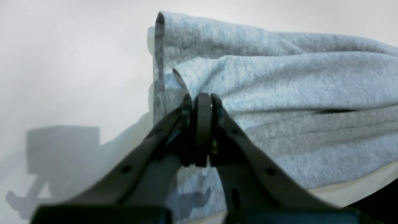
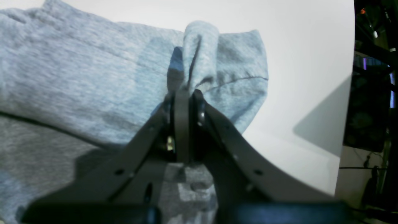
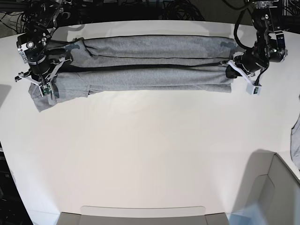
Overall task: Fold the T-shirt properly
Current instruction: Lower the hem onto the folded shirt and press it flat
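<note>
Shirt point(image 3: 150, 63) stretched along table's point(image 3: 150, 154) far edge; I see left gripper point(image 1: 203, 101) and right gripper point(image 2: 184, 93) each pinching an end fold.

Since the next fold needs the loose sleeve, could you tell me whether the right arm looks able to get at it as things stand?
Probably not yet: the right gripper is shut on the T-shirt, so it would have to let go first. Otherwise the sleeve lies close by on the table, uncovered.

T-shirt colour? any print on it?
The T-shirt is plain heather grey, no print visible; the base view shows it best.
</note>
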Controlling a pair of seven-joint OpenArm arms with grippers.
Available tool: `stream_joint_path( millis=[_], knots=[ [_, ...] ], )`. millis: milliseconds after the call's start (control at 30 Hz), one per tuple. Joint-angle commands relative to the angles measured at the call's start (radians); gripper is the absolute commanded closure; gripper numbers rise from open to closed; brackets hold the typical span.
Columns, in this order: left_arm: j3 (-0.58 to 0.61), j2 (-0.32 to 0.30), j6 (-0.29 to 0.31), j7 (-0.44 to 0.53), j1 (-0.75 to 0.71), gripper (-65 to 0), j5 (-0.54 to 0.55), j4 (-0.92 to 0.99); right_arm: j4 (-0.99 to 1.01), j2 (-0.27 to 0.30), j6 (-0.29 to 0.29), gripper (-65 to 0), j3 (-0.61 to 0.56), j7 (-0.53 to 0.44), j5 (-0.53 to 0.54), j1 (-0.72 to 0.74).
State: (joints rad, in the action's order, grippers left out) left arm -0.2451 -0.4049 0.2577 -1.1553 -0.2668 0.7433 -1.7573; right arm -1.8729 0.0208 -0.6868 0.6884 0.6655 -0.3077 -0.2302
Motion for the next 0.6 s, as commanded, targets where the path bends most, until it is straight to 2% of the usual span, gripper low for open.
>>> stream_joint_path(
  millis=[0,200,567],
  knots=[
    [-0.010,-0.016,0.004,0.007,-0.010,0.0,0.009,-0.048,-0.018,-0.005,-0.011,0.0,0.004,-0.016,-0.005,0.009],
    [-0.010,-0.016,0.004,-0.038,-0.027,0.0,0.009,-0.100,-0.021,-0.032,-0.011,0.0,0.004,-0.016,-0.015,0.009],
    [-0.010,-0.016,0.004,-0.041,-0.075,0.0,0.006,-0.100,-0.043,-0.034,-0.011,0.0,0.006,-0.016,-0.014,-0.067]
  ],
)
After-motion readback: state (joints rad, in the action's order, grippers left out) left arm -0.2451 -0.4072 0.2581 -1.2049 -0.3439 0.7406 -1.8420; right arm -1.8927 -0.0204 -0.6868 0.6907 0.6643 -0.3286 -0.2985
